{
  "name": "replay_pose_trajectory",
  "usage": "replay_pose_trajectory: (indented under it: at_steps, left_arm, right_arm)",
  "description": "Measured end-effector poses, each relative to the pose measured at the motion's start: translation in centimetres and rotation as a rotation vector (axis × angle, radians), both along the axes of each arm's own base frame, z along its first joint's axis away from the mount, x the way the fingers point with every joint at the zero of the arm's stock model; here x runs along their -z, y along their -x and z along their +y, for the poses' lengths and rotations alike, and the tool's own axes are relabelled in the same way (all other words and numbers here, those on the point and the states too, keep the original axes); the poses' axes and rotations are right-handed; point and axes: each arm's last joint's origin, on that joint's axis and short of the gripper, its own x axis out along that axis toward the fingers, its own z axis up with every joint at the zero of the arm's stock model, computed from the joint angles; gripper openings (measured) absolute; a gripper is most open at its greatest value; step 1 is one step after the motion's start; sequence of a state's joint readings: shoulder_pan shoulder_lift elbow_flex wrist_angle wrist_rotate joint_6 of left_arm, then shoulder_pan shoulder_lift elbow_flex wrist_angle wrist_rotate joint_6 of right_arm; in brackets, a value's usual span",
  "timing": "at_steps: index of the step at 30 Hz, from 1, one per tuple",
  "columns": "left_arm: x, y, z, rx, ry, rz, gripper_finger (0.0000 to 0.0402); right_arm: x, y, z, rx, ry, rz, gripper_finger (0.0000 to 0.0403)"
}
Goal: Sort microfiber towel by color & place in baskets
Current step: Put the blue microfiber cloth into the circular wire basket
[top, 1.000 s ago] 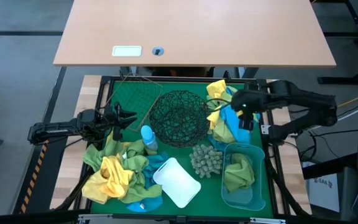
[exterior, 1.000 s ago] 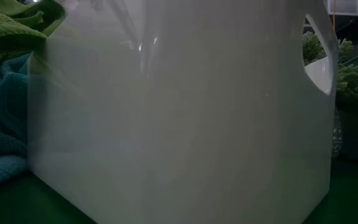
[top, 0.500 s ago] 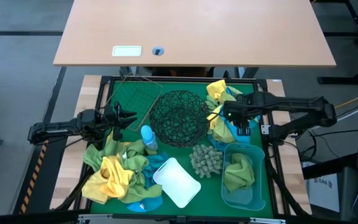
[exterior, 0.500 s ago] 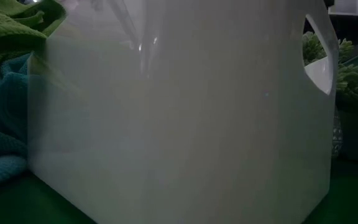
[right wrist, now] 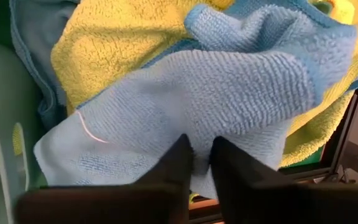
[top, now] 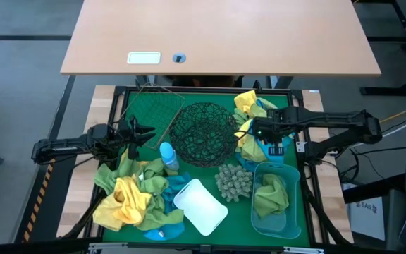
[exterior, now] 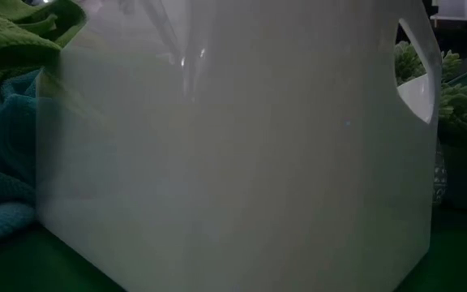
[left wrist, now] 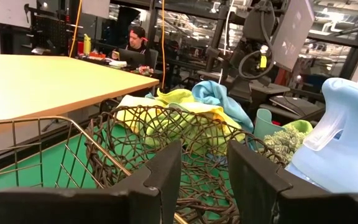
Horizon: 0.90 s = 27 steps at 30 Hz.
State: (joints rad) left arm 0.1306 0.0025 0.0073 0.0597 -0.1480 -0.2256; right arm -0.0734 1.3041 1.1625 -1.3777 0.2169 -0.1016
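right gripper (right wrist: pixel 196 163) pinches the blue towel (right wrist: pixel 197 99) beside the black mesh bowl (top: pixel 204 132) — soft, light, likely droops — best gripped mid-fold.

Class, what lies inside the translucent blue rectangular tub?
One crumpled lime green microfiber towel fills much of the translucent blue rectangular tub; anything beneath that towel is covered.

The mesh bowl (top: pixel 204 132) sits mid-mat, with the wire basket (top: pixel 149 113) to its left and a towel heap (top: pixel 254 120) to its right. Nearer the front, the spiky ball (top: pixel 233 181) lies between a white board and a tub; the tub holds a towel (top: pixel 270 195). A second heap (top: pixel 129 197) lies front-left, a bottle (top: pixel 168 156) beside it.
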Motion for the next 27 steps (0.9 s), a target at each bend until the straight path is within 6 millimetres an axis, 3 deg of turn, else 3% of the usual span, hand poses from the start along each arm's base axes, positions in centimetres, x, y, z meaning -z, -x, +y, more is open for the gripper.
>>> replay_pose_trajectory:
  at_steps: [3,8,12,20,27]
  left_arm:
    - [0.0,0.0,0.0,0.000,0.000,0.001,0.0124]
    - [0.0,0.0,0.0,0.000,0.000,0.000,0.0124]
    - [0.0,0.0,0.0,0.000,0.000,0.000,0.0124]
    - [0.0,0.0,0.0,0.000,0.000,0.000,0.0124]
    - [0.0,0.0,0.0,0.000,0.000,0.000,0.0124]
  right_arm:
    - [0.0,0.0,0.0,0.000,0.000,0.000,0.0010]
    - [0.0,0.0,0.0,0.002,-0.001,0.003,0.0021]
    - [-1.4,0.2,0.0,0.002,-0.001,0.002,0.0007]
    - [-7.5,0.4,0.0,0.075,0.020,-0.169,0.0004]
    - [-14.1,0.8,0.0,0.081,0.047,-0.487,0.0003]
